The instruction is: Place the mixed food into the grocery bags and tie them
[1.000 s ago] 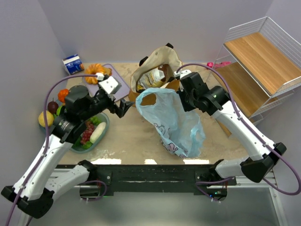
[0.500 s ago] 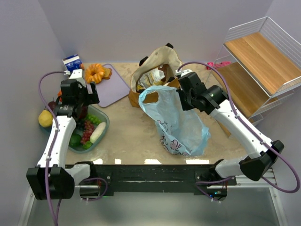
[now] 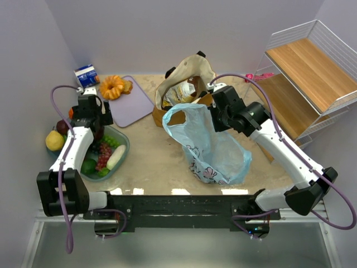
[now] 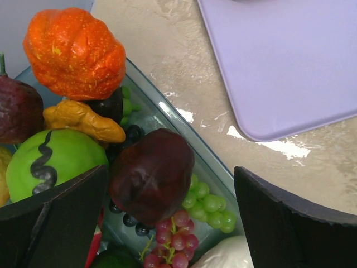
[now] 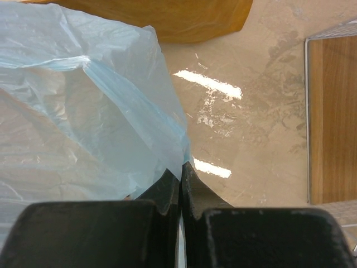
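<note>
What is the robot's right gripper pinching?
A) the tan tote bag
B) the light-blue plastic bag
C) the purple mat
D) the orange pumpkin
B: in the right wrist view the right gripper is shut on an edge of the light-blue plastic bag, with the thin film caught between its closed fingertips.

No text is legible; print on the light-blue plastic bag [image 3: 215, 159] and the blue carton [image 3: 86, 76] is too small.
</note>
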